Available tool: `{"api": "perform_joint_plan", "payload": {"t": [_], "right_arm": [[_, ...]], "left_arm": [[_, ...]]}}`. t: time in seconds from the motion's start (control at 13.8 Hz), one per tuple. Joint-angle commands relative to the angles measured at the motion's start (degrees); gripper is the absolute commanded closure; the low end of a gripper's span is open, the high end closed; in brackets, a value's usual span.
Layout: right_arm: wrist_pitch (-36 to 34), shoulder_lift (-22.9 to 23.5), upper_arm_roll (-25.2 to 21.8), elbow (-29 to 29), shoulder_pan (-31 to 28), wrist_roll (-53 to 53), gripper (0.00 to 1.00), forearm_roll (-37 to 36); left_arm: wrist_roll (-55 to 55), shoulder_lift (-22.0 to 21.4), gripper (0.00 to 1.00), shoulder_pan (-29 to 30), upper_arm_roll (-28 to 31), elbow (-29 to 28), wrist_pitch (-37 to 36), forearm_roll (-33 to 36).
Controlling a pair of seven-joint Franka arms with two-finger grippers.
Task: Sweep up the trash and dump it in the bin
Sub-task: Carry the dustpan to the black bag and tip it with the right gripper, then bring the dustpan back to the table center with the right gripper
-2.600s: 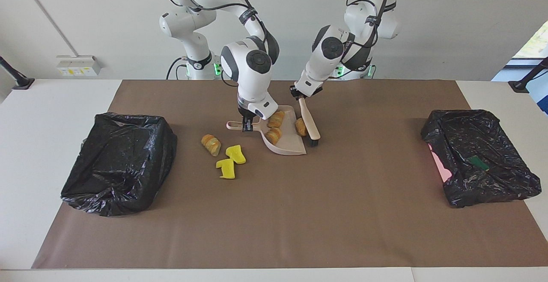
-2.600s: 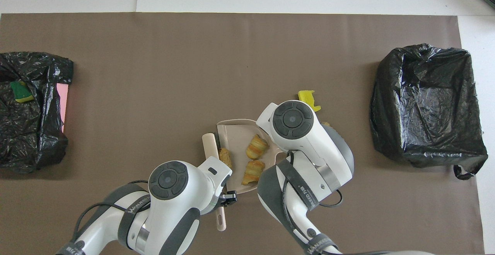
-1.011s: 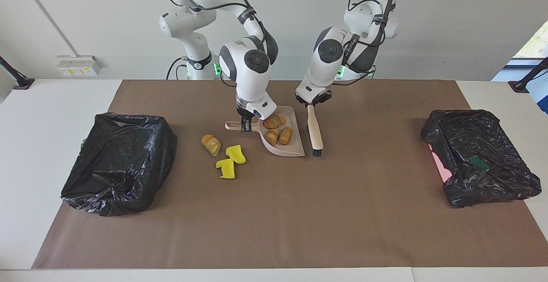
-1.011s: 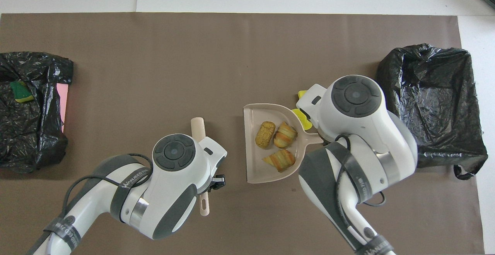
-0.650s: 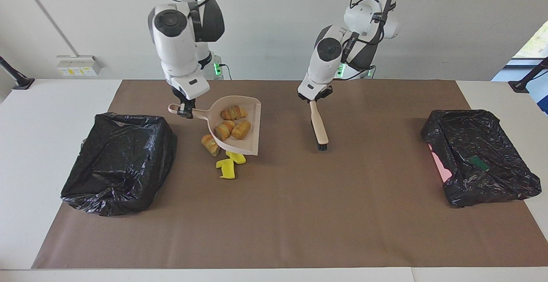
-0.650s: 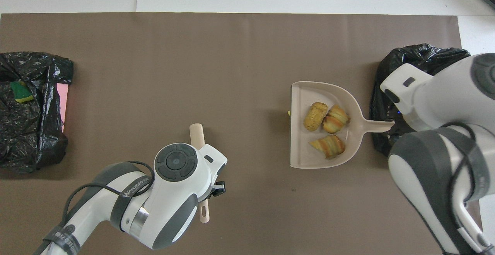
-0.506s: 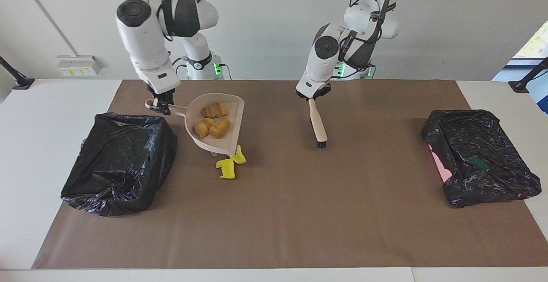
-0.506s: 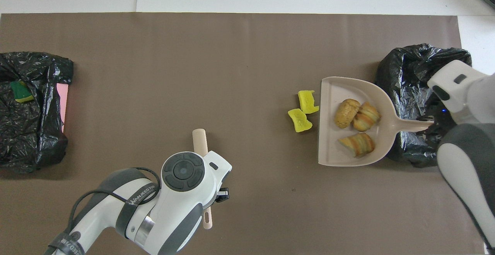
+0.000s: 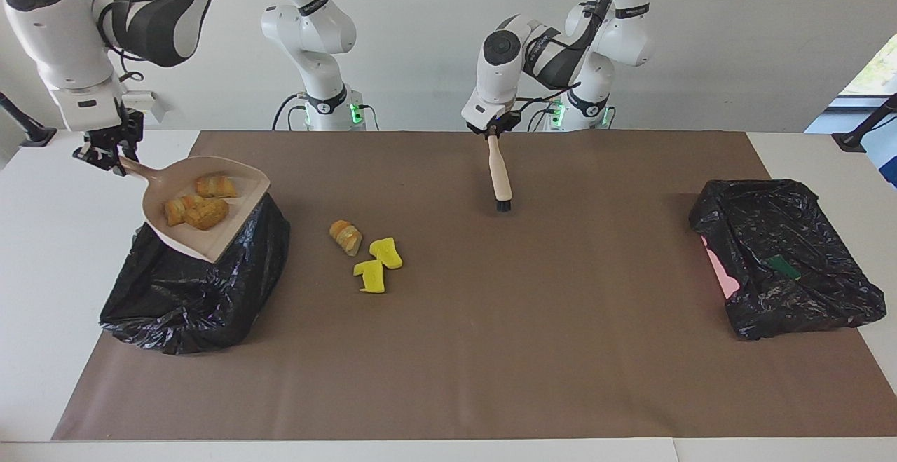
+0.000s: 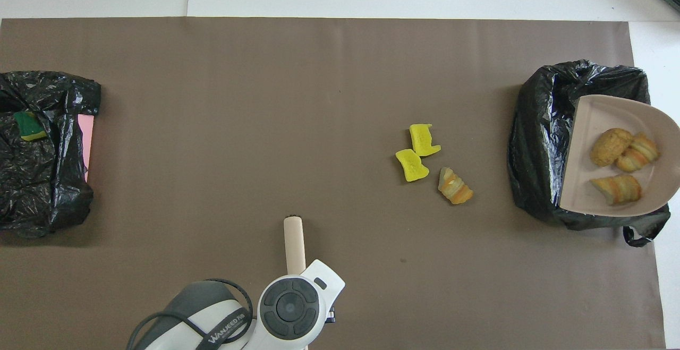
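Observation:
My right gripper (image 9: 105,157) is shut on the handle of the pale pink dustpan (image 9: 203,227) and holds it in the air over the black-lined bin (image 9: 193,287) at the right arm's end. Three golden-brown pastry lumps (image 9: 200,202) lie in the pan (image 10: 584,180), also seen from overhead (image 10: 619,164). One more pastry lump (image 9: 345,236) (image 10: 455,186) and two yellow spongy chunks (image 9: 377,266) (image 10: 417,151) lie on the brown mat. My left gripper (image 9: 492,130) is shut on the beige brush (image 9: 500,174) (image 10: 294,244), held raised over the mat with its bristles down.
A second black-lined bin (image 9: 781,259) (image 10: 42,148) stands at the left arm's end, with a green and yellow scrap (image 10: 29,126) in it and a pink wall showing. The brown mat (image 9: 560,350) covers most of the white table.
My right arm lifted the dustpan with three lumps off the mat and carried it over the bin at its end. My left arm drew the brush back and up.

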Motion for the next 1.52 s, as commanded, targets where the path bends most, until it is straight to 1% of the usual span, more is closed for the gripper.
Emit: {"api": "perform_joint_plan", "payload": {"t": [0.0,0.07,0.14,0.22,0.29,0.36,0.51,0.58,0.72,0.87,1.08,1.16,1.23,1.3,1.44], "right_arm": [[0.2,3.5,0.9,4.8,-1.4,-2.6,1.0,-3.7],[0.7,4.1,0.9,5.2,-1.4,-2.3,1.0,-6.5],[2.9,4.2,0.9,5.2,-1.2,-2.0,1.0,-8.4],[4.9,4.3,0.9,5.2,-0.3,-2.0,1.0,-9.8],[5.2,4.4,1.1,5.2,-0.1,-2.0,1.0,-11.1],[5.1,4.4,1.5,5.1,0.0,-2.0,1.0,-13.6],[4.2,4.2,1.6,4.5,2.6,-2.2,1.0,-18.8],[3.9,3.9,1.6,4.1,3.1,-2.6,1.0,-20.9],[3.7,3.6,1.6,3.5,6.0,-2.7,1.0,-26.7],[3.8,3.7,1.6,3.3,7.5,-3.9,1.0,-30.0],[4.2,3.8,1.8,3.0,7.8,-5.7,1.0,-33.5],[3.9,3.8,2.4,3.1,9.0,-6.3,1.0,-35.9],[3.3,3.8,2.4,3.4,10.7,-6.4,1.0,-38.2],[1.2,3.8,2.6,4.3,11.6,-6.3,1.0,-39.6],[-3.3,3.3,2.9,6.2,14.7,-5.7,1.0,-39.9]], "left_arm": [[-1.9,-2.8,1.0,-3.9,0.7,-3.5,3.1,-3.5],[-1.9,-3.0,1.0,-4.9,0.7,-3.7,3.3,-4.0],[-3.0,-2.8,1.0,-6.2,0.7,-3.8,4.4,-4.0],[-5.7,-2.3,1.0,-7.6,0.7,-3.8,6.9,-4.0],[-6.7,-2.2,1.0,-7.7,0.7,-4.2,8.7,-4.0],[-6.8,-2.1,1.0,-8.2,0.7,-4.7,8.9,-4.0],[-7.0,-2.1,1.0,-10.8,0.8,-6.0,10.0,-4.1],[-6.8,-2.1,1.0,-10.7,0.8,-5.9,10.2,-4.1],[-6.0,-1.7,1.0,-10.7,0.8,-5.7,10.4,-4.6],[-4.7,-1.3,1.0,-10.0,1.0,-5.8,11.0,-4.7],[-2.8,-1.1,1.0,-9.4,1.1,-5.7,10.9,-4.7],[-2.5,-0.9,1.0,-8.4,1.1,-5.7,10.9,-4.7],[-2.5,-0.8,0.99,-8.2,1.1,-5.6,10.9,-4.7],[-2.5,-0.3,0.99,-8.1,1.1,-5.4,11.0,-4.7],[-1.2,-0.2,0.99,-6.9,1.1,-5.4,11.0,-4.7]]}}
